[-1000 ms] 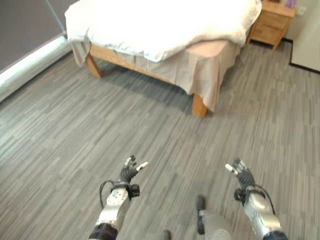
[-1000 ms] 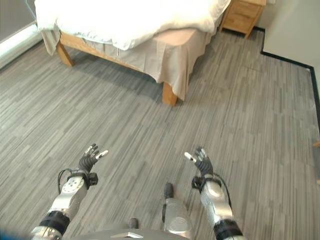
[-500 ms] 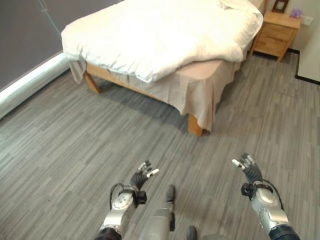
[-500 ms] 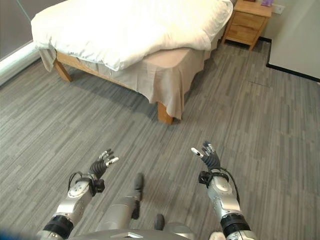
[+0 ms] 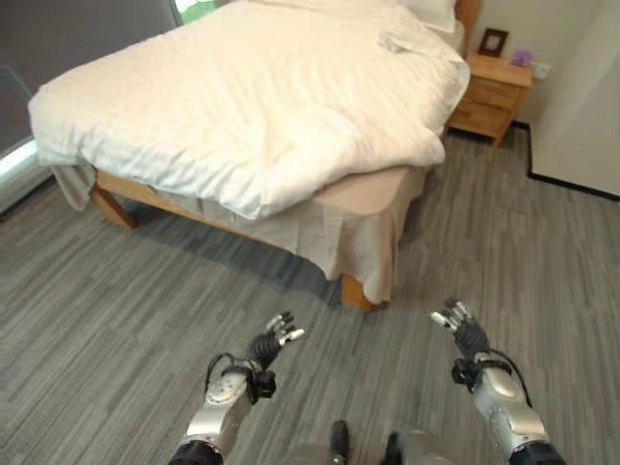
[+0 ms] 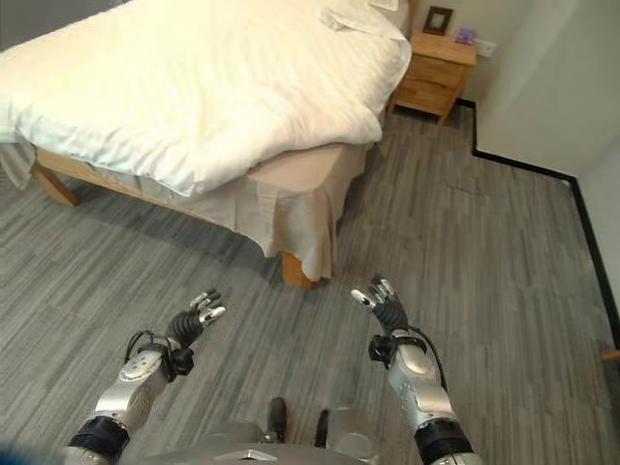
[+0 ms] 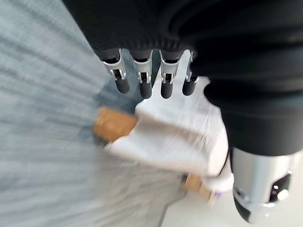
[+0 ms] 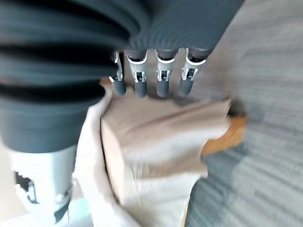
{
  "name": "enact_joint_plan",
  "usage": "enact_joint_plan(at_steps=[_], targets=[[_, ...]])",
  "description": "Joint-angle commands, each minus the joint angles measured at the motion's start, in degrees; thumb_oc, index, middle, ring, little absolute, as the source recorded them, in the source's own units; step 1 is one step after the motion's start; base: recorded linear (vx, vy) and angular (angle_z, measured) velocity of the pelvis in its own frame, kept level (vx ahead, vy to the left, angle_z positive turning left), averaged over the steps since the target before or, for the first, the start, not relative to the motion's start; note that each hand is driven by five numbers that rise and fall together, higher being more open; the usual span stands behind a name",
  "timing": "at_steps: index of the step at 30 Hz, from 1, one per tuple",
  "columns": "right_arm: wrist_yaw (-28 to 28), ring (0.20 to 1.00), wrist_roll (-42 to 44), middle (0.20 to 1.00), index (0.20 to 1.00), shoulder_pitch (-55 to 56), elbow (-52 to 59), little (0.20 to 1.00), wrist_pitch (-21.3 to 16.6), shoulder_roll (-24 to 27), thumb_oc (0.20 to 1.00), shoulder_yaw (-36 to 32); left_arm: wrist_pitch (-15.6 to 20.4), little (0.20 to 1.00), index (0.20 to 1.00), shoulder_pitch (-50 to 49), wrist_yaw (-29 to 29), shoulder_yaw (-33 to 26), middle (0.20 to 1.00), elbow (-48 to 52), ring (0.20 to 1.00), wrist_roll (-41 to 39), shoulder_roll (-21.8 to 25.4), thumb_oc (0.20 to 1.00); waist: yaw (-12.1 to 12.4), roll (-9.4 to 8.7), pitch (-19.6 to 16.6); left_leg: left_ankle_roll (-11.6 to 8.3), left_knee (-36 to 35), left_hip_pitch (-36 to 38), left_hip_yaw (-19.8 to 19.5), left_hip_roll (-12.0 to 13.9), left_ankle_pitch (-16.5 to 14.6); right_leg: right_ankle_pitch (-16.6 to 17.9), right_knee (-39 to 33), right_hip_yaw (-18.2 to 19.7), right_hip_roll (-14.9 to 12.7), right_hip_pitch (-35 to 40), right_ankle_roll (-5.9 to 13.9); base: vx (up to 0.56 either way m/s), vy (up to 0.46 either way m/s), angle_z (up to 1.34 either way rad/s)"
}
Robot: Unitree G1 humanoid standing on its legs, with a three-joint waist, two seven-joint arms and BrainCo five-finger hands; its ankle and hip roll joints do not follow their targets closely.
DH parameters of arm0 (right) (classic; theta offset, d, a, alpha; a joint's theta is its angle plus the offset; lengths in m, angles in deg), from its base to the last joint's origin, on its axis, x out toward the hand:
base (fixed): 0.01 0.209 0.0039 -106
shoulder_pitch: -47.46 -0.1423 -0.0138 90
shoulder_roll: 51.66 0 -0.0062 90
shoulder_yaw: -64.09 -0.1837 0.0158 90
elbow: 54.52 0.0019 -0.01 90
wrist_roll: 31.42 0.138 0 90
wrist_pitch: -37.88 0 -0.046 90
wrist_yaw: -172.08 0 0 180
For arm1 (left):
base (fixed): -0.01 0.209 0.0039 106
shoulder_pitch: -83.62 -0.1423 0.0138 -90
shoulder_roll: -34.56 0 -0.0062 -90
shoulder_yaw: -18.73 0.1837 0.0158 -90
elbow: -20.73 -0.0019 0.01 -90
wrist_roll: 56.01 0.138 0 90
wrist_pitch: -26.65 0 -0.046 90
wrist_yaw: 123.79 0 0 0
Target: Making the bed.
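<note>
Left eye view: the bed [image 5: 368, 289] is dead ahead, with the near corner post pointing at the robot. Everything below is placed off that corner.
Duvet [image 5: 242, 107]: white, bunched, and lying crooked. It's pulled back off the corner, so a patch of tan sheet [image 5: 373, 189] shows right above the post.
Skirt [image 5: 320, 237]: tan, hangs down around the corner and along the side running off to the left.
Pillow [image 5: 431, 12]: at the far end from the corner, up by the headboard.
Nightstand [image 5: 489, 92]: wood, beyond the corner on the right, by the head of the bed. A small picture frame [image 5: 492, 41] stands on it.
Left robot hand [image 5: 269, 341]: over the floor [image 5: 116, 300], short of the corner and a bit left of it. Fingers straight and relaxed, holding nothing.
Right robot hand [image 5: 460, 329]: also over the floor, to the right of the corner, well apart from the bed. Fingers loose and empty too.
Step right now, my guess: closing in on the bed, nothing grabbed yet.
How I'd do it: get in close to the corner first, so neither arm has to overreach. Then pinch the duvet's loose edge near the bare patch with both hands spread apart. Pull it down and out toward the corner until the sheet is covered.
Watch for: grabbing the skirt or sheet by mistake, since both sit just under the duvet edge there.
</note>
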Motion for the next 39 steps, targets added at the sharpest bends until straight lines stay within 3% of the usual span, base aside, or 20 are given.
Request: enact_joint_plan(at_steps=[1,3,4,5,10,11,13,15,17,19,21,23,24,25,27,28,35,39], targets=[[-0.3,1.000,-1.0,1.000,1.000,-2.5,1.7,1.000,-1.9,0.9,1.000,-1.8,1.8,1.000,1.000,-2.6,-0.6,-0.1,1.000,2.0,1.000,-0.1,1.7,1.000,-0.5,-1.40,-0.5,-3.22,-0.4,-0.5,-2.5,4.2,-2.1,19.2,-19.7,8.6,0.2,3.9,-1.00,0.45,-0.235,0.47],[-0.8,1.000,-0.4,1.000,1.000,-1.4,2.7,1.000,-1.8,1.4,1.000,-2.5,1.9,1.000,1.000,-2.4,-0.8,0.2,1.000,2.2,1.000,0.2,2.0,1.000,-1.3,-1.95,-0.6,-2.79,0.2,0.2,-5.8,4.2,-4.5,21.2,-26.7,14.2,-0.9,3.1,-0.56,0.37,-0.214,0.44],[-0.8,1.000,-0.4,1.000,1.000,-1.4,2.7,1.000,-1.8,1.4,1.000,-2.5,1.9,1.000,1.000,-2.4,-0.8,0.2,1.000,2.3,1.000,0.2,2.0,1.000,-1.4,-1.85,-0.6,-2.76,0.3,0.3,-5.9,4.2,-4.7,21.2,-27.0,14.1,-0.9,3.4,-0.55,0.32,-0.245,0.42],[-1.1,1.000,-1.3,1.000,1.000,-0.4,4.0,1.000,-1.7,2.2,1.000,-3.3,2.0,1.000,1.000,-2.2,-1.3,0.3,1.000,2.1,1.000,0.1,2.2,1.000,-2.0,-2.31,-0.9,-2.99,1.0,0.9,-8.6,4.5,-6.7,22.7,-31.2,15.7,-2.9,3.1,-0.19,0.31,-0.253,0.47],[-0.8,1.000,-2.4,1.000,1.000,0.7,6.6,1.000,-2.3,3.3,1.000,-5.7,2.3,1.000,1.000,-2.3,-1.6,0.1,1.000,2.3,1.000,-0.3,2.1,1.000,-3.2,-3.32,-1.5,-4.65,0.8,3.8,-12.9,6.5,-8.7,22.4,-30.7,13.9,-3.7,3.9,0.35,0.31,-0.317,0.84],[-0.9,1.000,-2.3,1.000,1.000,-0.3,7.1,1.000,-2.3,4.4,1.000,-6.2,2.1,1.000,1.000,-2.8,-1.7,-0.4,1.000,2.1,1.000,-0.4,2.3,1.000,-2.7,-3.81,-2.9,-6.10,1.2,4.8,-13.4,9.2,-7.6,18.1,-28.4,11.1,-3.0,5.0,0.37,0.30,-0.392,0.85],[0.1,1.000,-2.6,1.000,1.000,-1.9,7.4,1.000,-2.8,6.2,1.000,-6.9,2.1,1.000,1.000,-2.8,-1.1,-0.1,1.000,2.6,1.000,-1.0,2.0,1.000,-2.8,-3.63,-3.4,-7.57,4.6,4.5,-13.7,11.8,-4.2,16.8,-27.1,10.5,-1.2,5.7,-0.91,0.31,-0.460,0.28],[0.9,1.000,-1.5,1.000,1.000,-4.2,7.8,1.000,-3.5,8.7,1.000,-7.8,1.8,1.000,1.000,-2.8,-1.7,0.6,1.000,3.4,1.000,-2.1,1.7,1.000,-3.0,-3.81,-3.3,-7.95,12.5,1.6,-13.6,12.9,1.3,15.6,-27.9,8.4,-0.1,8.1,-2.78,0.19,-0.402,0.23],[1.6,1.000,-1.2,1.000,1.000,-7.4,8.0,1.000,-4.0,12.7,1.000,-8.3,0.8,1.000,1.000,-3.1,-3.4,1.6,1.000,4.4,1.000,-2.0,2.4,1.000,-3.1,-5.93,-2.1,-5.41,26.4,-5.4,-7.9,14.8,4.9,15.9,-29.1,6.1,-0.1,10.8,-4.66,0.12,-0.492,0.45],[2.3,1.000,-1.0,1.000,1.000,-10.7,7.7,1.000,-3.9,17.3,1.000,-8.3,0.0,1.000,1.000,-4.5,-4.7,2.6,1.000,6.4,1.000,-2.6,3.2,1.000,-2.2,-6.79,-1.3,-4.44,30.3,-9.5,-1.5,16.7,5.1,15.1,-29.9,3.7,-0.1,12.3,-5.56,0.12,-0.416,0.54],[2.0,1.000,-3.0,1.000,1.000,-14.1,5.8,1.000,-2.6,23.9,1.000,-8.0,-0.6,1.000,1.000,-5.0,-6.8,4.1,1.000,7.0,1.000,-2.6,4.2,1.000,-1.5,-6.52,-1.5,-6.05,23.5,-10.6,5.1,17.4,5.2,14.3,-30.4,1.4,-0.1,14.3,-5.52,0.17,-0.217,0.38],[0.6,1.000,-4.4,1.000,1.000,-18.3,3.1,1.000,-1.1,29.6,1.000,-6.4,-1.1,1.000,1.000,-5.4,-8.8,5.8,1.000,5.9,1.000,-2.3,4.6,1.000,-0.8,-6.07,-2.0,-6.63,15.4,-11.3,8.0,13.5,4.3,14.4,-31.7,-0.3,0.6,16.3,-4.81,0.16,-0.107,0.70],[0.6,1.000,-4.4,1.000,1.000,-18.5,3.0,1.000,-1.2,29.7,1.000,-6.3,-1.1,1.000,1.000,-5.4,-8.8,5.8,1.000,5.8,1.000,-2.3,4.6,1.000,-0.8,-6.11,-2.0,-6.59,15.0,-11.2,8.1,13.3,4.6,14.5,-31.8,-0.3,0.5,16.2,-4.79,0.15,-0.065,0.65],[1.1,1.000,-6.7,1.000,1.000,-23.8,0.4,1.000,-1.1,34.0,1.000,-3.7,-0.3,1.000,1.000,-6.1,-8.7,7.9,1.000,5.1,1.000,-1.3,4.2,1.000,0.1,-4.84,-2.2,-6.85,5.6,-10.0,9.2,9.5,4.7,14.3,-31.8,-1.0,2.2,16.7,-4.22,0.12,-0.058,0.31],[-0.3,1.000,-8.1,1.000,1.000,-26.7,-0.4,1.000,0.0,35.5,1.000,-1.9,-1.2,1.000,1.000,-6.2,-9.6,8.4,1.000,5.4,1.000,-2.3,4.3,1.000,0.3,-4.94,-2.1,-7.27,5.2,-8.3,7.6,9.2,5.7,14.0,-31.5,-1.0,2.4,16.7,-3.35,0.12,-0.044,-0.10],[1.1,1.000,-7.4,1.000,1.000,-35.2,-7.4,1.000,-0.2,37.5,1.000,2.1,-1.2,1.000,1.000,-5.4,-10.1,11.6,1.000,5.0,1.000,-2.2,4.1,1.000,0.4,-4.57,-2.7,-6.52,2.7,-7.3,4.3,8.0,6.8,14.4,-32.4,-1.4,2.8,17.0,-3.89,0.10,-0.001,-0.22],[0.1,1.000,-6.5,1.000,1.000,-53.0,-16.7,1.000,0.9,38.2,1.000,12.9,-0.7,1.000,1.000,-4.4,-9.0,12.4,1.000,3.9,1.000,-1.3,4.8,1.000,0.6,-4.78,-3.9,-6.15,-5.0,-2.9,5.5,7.5,6.7,14.1,-35.3,-1.7,2.6,18.2,-2.70,0.10,0.034,0.06],[1.5,1.000,-6.3,1.000,1.000,-53.0,-13.6,1.000,0.3,35.4,1.000,12.6,-0.6,1.000,1.000,-4.2,-7.8,11.4,1.000,2.8,1.000,-1.2,3.9,1.000,0.5,-4.41,-4.0,-5.79,-5.0,-2.8,5.5,7.1,6.0,14.0,-35.5,-1.3,2.3,18.0,-2.30,0.04,0.048,-0.10]])
